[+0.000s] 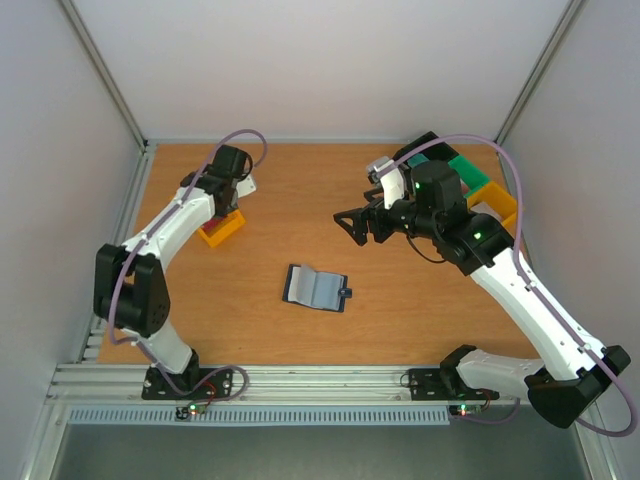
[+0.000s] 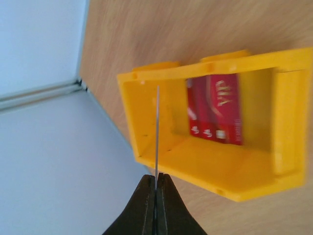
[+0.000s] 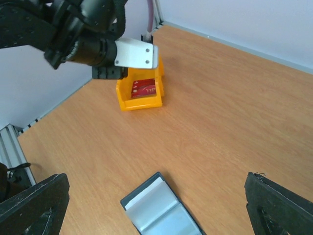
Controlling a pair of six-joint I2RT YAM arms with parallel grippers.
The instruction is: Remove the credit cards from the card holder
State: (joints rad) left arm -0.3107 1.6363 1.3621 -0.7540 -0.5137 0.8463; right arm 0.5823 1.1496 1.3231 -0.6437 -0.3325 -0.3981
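Observation:
The navy card holder (image 1: 316,288) lies open on the table's middle, pale pockets up; it also shows in the right wrist view (image 3: 159,213). My left gripper (image 2: 157,177) is shut on a thin card (image 2: 157,132) seen edge-on, held over the yellow bin (image 2: 215,166). Red credit cards (image 2: 216,107) lie inside that bin, also seen in the right wrist view (image 3: 143,88). My right gripper (image 1: 352,226) hovers open and empty above the table, right of and beyond the card holder; its fingers (image 3: 34,205) stand wide apart.
The yellow bin (image 1: 221,228) sits at the left under the left arm. Green (image 1: 466,166), black (image 1: 425,146) and another yellow bin (image 1: 497,200) stand at the back right behind the right arm. White walls enclose the table.

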